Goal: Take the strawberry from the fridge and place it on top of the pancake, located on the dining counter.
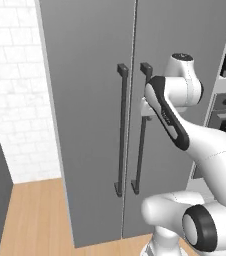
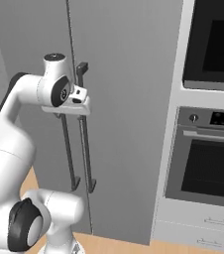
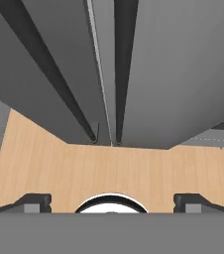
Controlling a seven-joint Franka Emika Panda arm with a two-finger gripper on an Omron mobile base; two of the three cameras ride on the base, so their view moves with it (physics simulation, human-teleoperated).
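The fridge (image 1: pixel 100 125) is shut, so the strawberry presumably sits hidden inside. The tool (image 3: pixel 112 202) hangs spread wide and empty out in front of the right door's handle (image 2: pixel 85 144), pointing down, apparently readying a pull.

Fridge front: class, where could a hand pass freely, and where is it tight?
Free: the flat door faces either side of the fridge handles, and the bare wood floor left of it. Tight: the narrow gap between the two handles, in front of which the open hand sits.
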